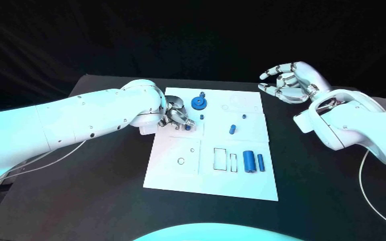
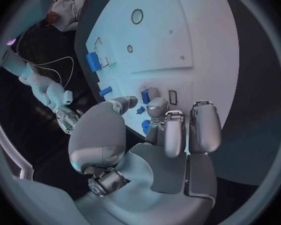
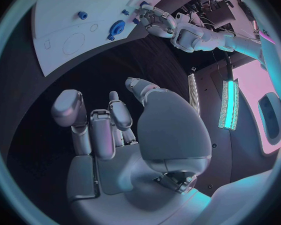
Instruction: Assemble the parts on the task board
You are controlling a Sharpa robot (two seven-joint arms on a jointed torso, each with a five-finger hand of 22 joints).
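I saw my left hand at the task board's left edge, fingers curled over small blue parts; whether it gripped one, I couldn't tell. My right hand hovered beyond the board's far right corner, released, fingers apart.

**Cool light washing over a dark scene**

Cyan-tinted light is falling from above, glaring off the task board and both arms while the bench is staying near black. Fisheye wrist views are bending edges; a lamp strip is glowing brightly.
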